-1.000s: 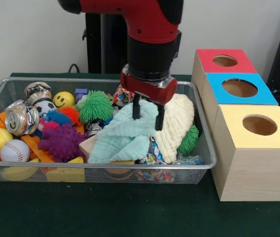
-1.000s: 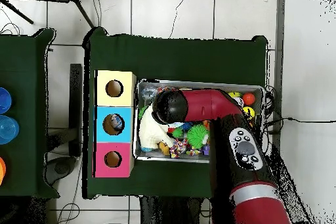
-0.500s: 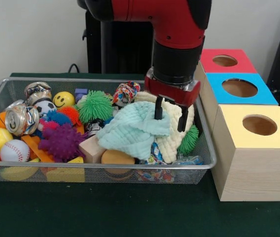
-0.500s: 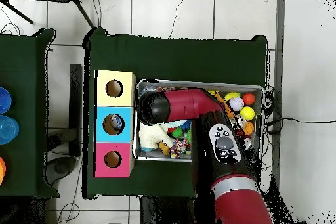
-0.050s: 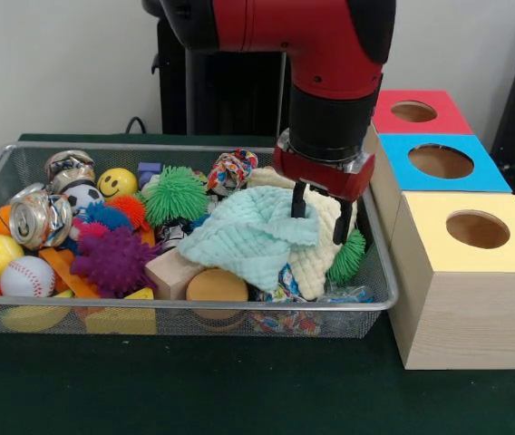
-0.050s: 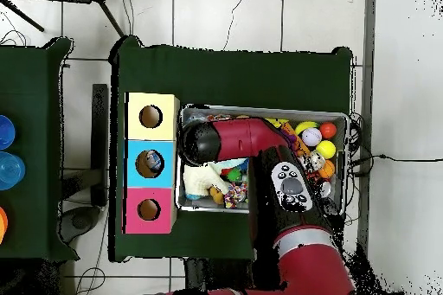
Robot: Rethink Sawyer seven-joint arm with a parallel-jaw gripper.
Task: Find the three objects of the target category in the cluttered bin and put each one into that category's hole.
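Observation:
My gripper (image 5: pixel 319 213) hangs low over the right part of the wire bin (image 5: pixel 185 306), fingers apart. One finger (image 5: pixel 298 201) touches the edge of a mint green cloth (image 5: pixel 244 237); the other is over a cream knitted cloth (image 5: pixel 323 254). The mint cloth lies bunched on top of the cream one. To the right stand three boxes with holes: red (image 5: pixel 413 111), blue (image 5: pixel 441 161) and yellow (image 5: pixel 477 229). In the overhead view the arm (image 6: pixel 242 138) covers the gripper, and the cream cloth (image 6: pixel 201 179) shows beside it.
The bin's left half holds a crushed can (image 5: pixel 40 217), a baseball (image 5: pixel 26 276), purple (image 5: pixel 112 260) and green (image 5: pixel 176 193) spiky balls and a smiley ball (image 5: pixel 117 182). A wooden block (image 5: pixel 171 272) and a tan round toy lie at the front.
The gripper moved right and slightly down across the bin. The mint cloth shifted right with it and bunched up, uncovering the wooden block and tan round toy.

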